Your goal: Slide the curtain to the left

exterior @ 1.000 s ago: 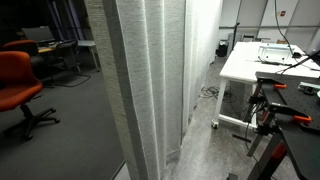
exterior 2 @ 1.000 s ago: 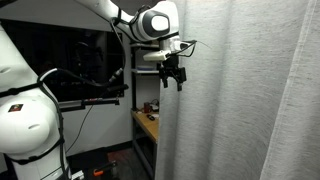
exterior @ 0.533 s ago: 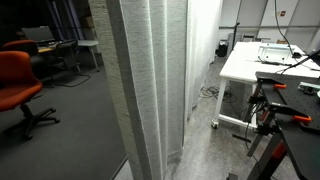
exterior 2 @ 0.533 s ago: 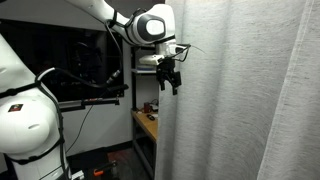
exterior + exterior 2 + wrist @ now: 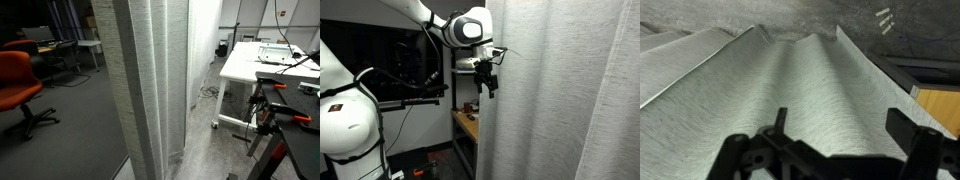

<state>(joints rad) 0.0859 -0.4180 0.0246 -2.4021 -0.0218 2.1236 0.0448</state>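
Grey-white pleated curtain (image 5: 560, 100) hangs to the floor and fills the right of an exterior view, a white desk (image 5: 245, 65) standing beyond it. The arm's dark fingers (image 5: 490, 84) sit high at its edge, spread apart, with the folds just ahead.

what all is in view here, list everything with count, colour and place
curtain: one, light grey-white, pleated, floor-length, centre
office chairs: two, orange, far left in an exterior view
table: one, white, right of the curtain
stand: one, black with red parts, lower right
bench: one, wooden top, low beside the curtain's edge
robot arm: one, white, left of the curtain
fingers: two, black, spread apart, at the curtain's edge
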